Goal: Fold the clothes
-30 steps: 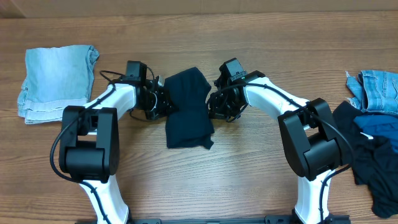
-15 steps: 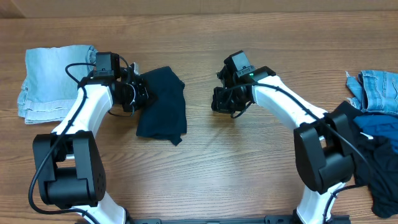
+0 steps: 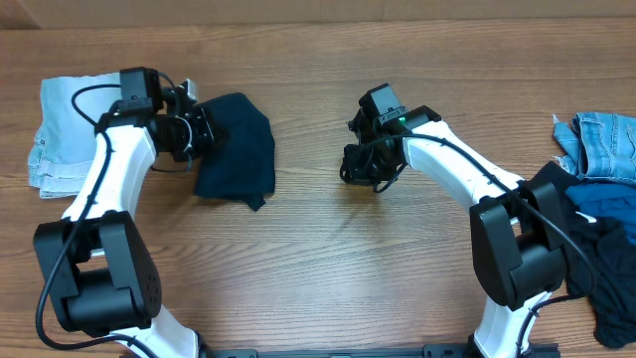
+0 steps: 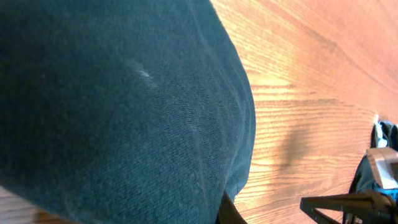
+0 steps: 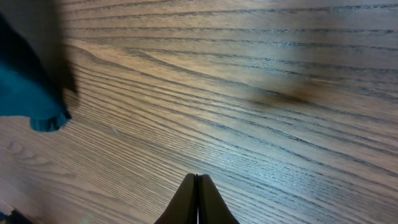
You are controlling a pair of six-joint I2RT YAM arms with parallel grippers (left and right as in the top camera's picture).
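My left end effector point(image 3: 199, 134) pinches the folded navy garment point(image 3: 240, 149); right end effector point(image 3: 356, 171) pressed together; right-edge pile point(image 3: 596, 204) unfolded.

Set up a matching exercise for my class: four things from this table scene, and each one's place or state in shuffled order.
Things
1. dark garment
2. light-blue cloth
3. heap of clothes
4. right gripper

Place or state
A. shut, holding nothing
B. at the right edge of the table
C. gripped by the left gripper
D. at the table's left end

Pairs: 1-C, 2-D, 3-B, 4-A
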